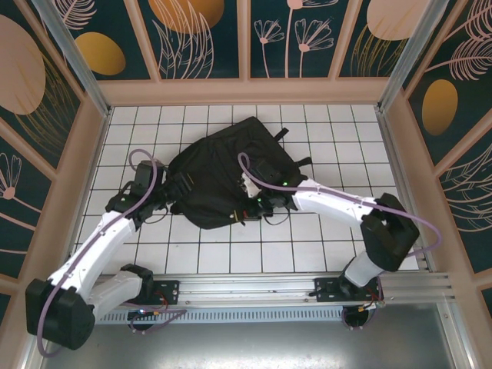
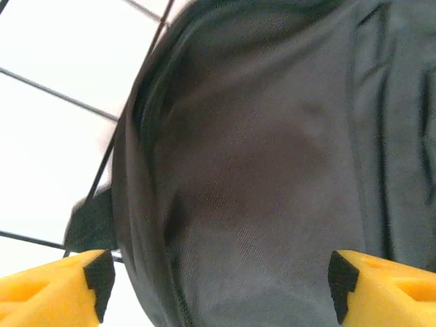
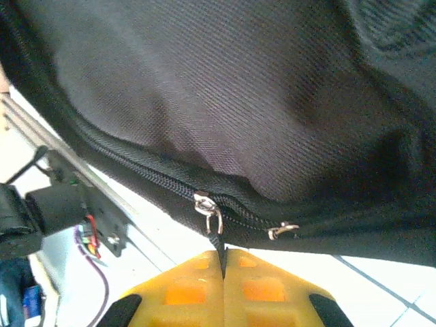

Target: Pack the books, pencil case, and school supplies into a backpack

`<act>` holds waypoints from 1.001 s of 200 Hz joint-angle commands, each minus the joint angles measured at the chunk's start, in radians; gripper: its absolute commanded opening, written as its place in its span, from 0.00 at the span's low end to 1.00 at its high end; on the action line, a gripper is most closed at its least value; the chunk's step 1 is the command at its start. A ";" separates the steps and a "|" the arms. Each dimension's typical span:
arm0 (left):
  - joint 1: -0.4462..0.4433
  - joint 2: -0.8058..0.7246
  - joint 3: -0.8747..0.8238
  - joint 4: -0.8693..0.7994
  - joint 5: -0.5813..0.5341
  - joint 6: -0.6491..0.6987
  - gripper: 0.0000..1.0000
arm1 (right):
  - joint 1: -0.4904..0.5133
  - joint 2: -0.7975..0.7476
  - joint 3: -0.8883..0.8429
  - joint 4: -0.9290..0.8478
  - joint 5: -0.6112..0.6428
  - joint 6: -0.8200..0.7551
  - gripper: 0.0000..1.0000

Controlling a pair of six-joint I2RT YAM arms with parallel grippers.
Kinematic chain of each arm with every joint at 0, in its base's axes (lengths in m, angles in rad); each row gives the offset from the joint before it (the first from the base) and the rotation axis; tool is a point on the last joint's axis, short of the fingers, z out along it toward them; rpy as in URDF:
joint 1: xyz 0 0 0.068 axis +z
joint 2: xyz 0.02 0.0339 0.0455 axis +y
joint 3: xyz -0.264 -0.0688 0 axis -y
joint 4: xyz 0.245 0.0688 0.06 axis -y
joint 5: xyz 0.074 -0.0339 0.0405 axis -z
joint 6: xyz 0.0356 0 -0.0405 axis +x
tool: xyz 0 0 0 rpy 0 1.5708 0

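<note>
My right gripper (image 3: 223,257), at the backpack's (image 1: 223,173) near edge, is clamped, seemingly on the zipper pull (image 3: 208,214); the zipper (image 3: 143,174) runs sideways from it. My left gripper (image 2: 219,281) gapes at the backpack's left.

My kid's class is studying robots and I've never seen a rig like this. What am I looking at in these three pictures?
Two white robot arms are bolted to a tiled table, seen here from an overhead camera. A black backpack lies on it. The other two pictures come from cameras on each wrist, and the yellow blocks are the gripper fingers. The left gripper is open, facing the backpack's fabric. The right gripper is shut on the zipper pull.
</note>
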 commanded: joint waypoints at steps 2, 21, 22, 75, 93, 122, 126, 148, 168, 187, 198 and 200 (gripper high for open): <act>0.009 -0.050 0.076 -0.017 -0.034 0.076 0.90 | -0.016 -0.128 -0.086 -0.082 0.087 0.028 0.00; 0.008 -0.063 0.097 -0.008 -0.067 0.106 0.91 | -0.024 -0.251 -0.164 -0.116 0.136 0.073 0.00; 0.008 -0.062 0.098 -0.007 -0.068 0.108 0.91 | -0.025 -0.257 -0.169 -0.121 0.140 0.077 0.00; 0.008 -0.025 0.077 0.128 -0.036 0.141 0.96 | -0.189 -0.563 -0.321 -0.323 0.342 0.183 0.00; 0.009 -0.021 0.064 0.171 -0.048 0.152 0.98 | -0.244 -0.577 -0.334 -0.341 0.393 0.191 0.00; 0.007 -0.013 0.058 0.215 0.000 0.185 0.98 | -0.269 -0.571 -0.315 -0.340 0.479 0.202 0.00; 0.007 -0.013 0.057 0.218 0.005 0.189 0.99 | -0.271 -0.572 -0.315 -0.333 0.489 0.199 0.00; 0.008 -0.030 0.039 0.256 0.043 0.206 0.99 | -0.294 -0.579 -0.317 -0.329 0.567 0.212 0.00; 0.008 -0.052 0.011 0.313 0.089 0.212 0.98 | -0.313 -0.613 -0.343 -0.297 0.592 0.239 0.08; 0.008 -0.052 -0.002 0.350 0.131 0.218 0.99 | -0.339 -0.660 -0.354 -0.230 0.533 0.241 0.37; 0.008 -0.046 0.001 0.354 0.129 0.215 0.98 | -0.339 -0.686 -0.348 -0.202 0.511 0.222 0.53; 0.008 -0.045 0.002 0.354 0.128 0.215 0.98 | -0.338 -0.691 -0.347 -0.198 0.507 0.215 0.55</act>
